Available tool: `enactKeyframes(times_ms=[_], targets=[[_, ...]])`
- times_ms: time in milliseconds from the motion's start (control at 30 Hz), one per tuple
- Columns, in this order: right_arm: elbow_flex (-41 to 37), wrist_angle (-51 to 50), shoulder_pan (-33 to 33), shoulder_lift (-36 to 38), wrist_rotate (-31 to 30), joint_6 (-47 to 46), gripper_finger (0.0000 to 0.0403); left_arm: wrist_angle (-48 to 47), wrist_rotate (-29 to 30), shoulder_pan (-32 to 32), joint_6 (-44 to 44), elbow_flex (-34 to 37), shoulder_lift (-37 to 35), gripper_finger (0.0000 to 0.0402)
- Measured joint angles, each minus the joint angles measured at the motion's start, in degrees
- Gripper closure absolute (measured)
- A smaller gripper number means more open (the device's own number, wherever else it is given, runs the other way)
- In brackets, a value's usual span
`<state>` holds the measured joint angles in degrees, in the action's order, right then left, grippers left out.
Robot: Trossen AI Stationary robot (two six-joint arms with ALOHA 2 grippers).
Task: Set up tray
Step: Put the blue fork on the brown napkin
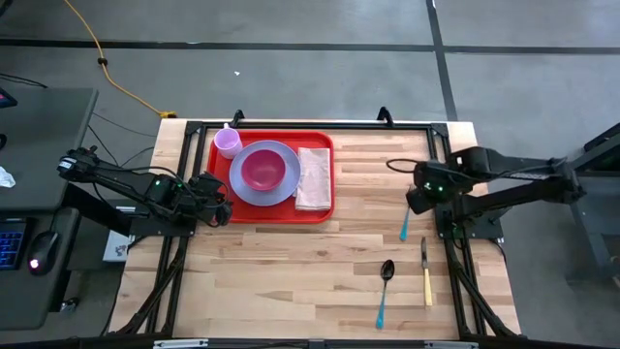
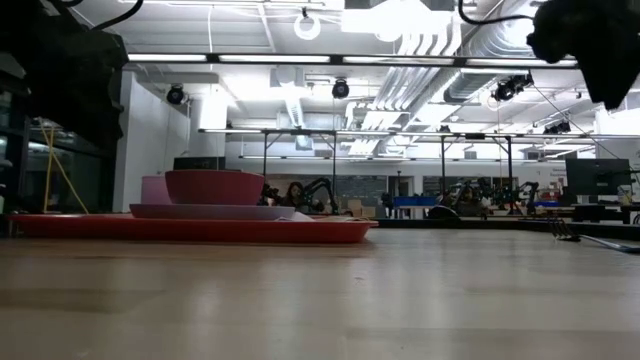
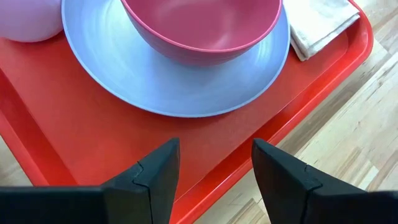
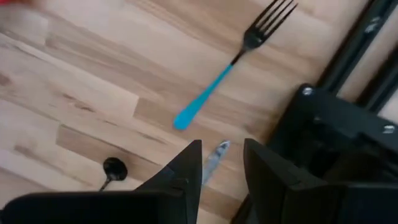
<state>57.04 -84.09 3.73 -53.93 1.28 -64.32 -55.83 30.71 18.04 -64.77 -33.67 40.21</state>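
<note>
The red tray (image 1: 325, 208) lies on the wooden table's far left part. On it rest a lavender plate (image 1: 289, 184) carrying a pink bowl (image 1: 263, 170), a pale purple cup (image 1: 228, 142) and a folded cream napkin (image 1: 314, 179). My left gripper (image 1: 221, 207) hovers open over the tray's near-left corner (image 3: 205, 155), the left finger above the red floor, the right one over the rim and the bare wood outside it. My right gripper (image 1: 416, 201) is open above the table's right part; below it lies a fork (image 4: 217, 84) with a blue handle.
A spoon (image 1: 385, 289) with a blue handle and a knife (image 1: 425, 271) with a pale handle lie near the table's right near side; the knife's tip (image 4: 214, 155) shows between my right fingers. Bare wood spans the middle and near left. Black frame rails border the table.
</note>
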Motion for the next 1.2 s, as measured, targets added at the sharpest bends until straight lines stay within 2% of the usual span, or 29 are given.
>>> enactKeyframes(times_ms=[500,633,900,1033,1200], targets=[[-14.93,16.51,0.00,1.45,5.80,-9.39,0.0307,0.00,-0.02,-0.02,-0.15,0.00,0.00,0.0174],[-17.92,21.48,0.00,1.46,5.69,-13.13,0.0307,0.00,-0.02,-0.02,-0.14,0.00,0.00,0.0174],[-20.94,23.01,0.00,1.44,4.51,-17.56,0.0307,-0.02,0.16,-0.02,-0.13,0.00,0.00,0.0174],[-22.86,26.22,0.01,1.42,2.11,-20.10,0.0307,-0.02,0.30,-0.02,-0.11,0.00,0.00,0.0174],[-25.50,29.93,0.10,1.37,2.13,-21.18,0.0307,-0.02,0.40,-0.02,-0.09,0.00,0.00,0.0174]])
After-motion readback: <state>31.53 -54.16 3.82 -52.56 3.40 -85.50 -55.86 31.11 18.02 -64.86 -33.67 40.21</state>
